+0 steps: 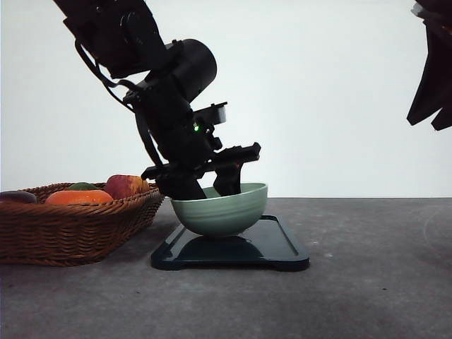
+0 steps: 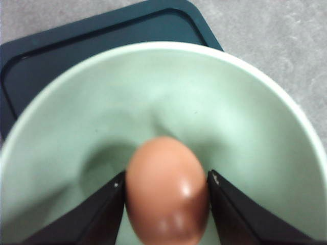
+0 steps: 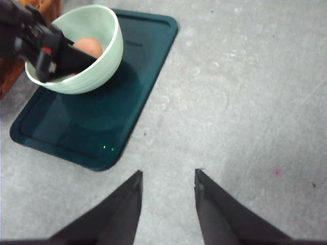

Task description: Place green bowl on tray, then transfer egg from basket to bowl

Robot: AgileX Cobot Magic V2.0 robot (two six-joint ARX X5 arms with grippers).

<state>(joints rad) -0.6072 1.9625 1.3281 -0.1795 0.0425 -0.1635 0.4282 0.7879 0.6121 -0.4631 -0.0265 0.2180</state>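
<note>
Front view: green bowl (image 1: 220,210) sits on the tray (image 1: 282,247); left hand (image 1: 212,185) dips into the bowl; basket (image 1: 70,226) of fruit stands just beside the tray on the surface (image 1: 374,282).
Left wrist view: left hand (image 2: 166,204) grips the egg (image 2: 167,191) between both fingers, inside the bowl (image 2: 245,127).
Right wrist view: right hand (image 3: 166,201) hangs open over bare surface, well apart from the tray (image 3: 138,92); egg (image 3: 88,47) inside the bowl (image 3: 102,56).

Pale green ridged bowl (image 1: 220,210), brown egg (image 2: 167,189), dark teal tray (image 3: 120,109), brown woven basket (image 1: 74,229).
</note>
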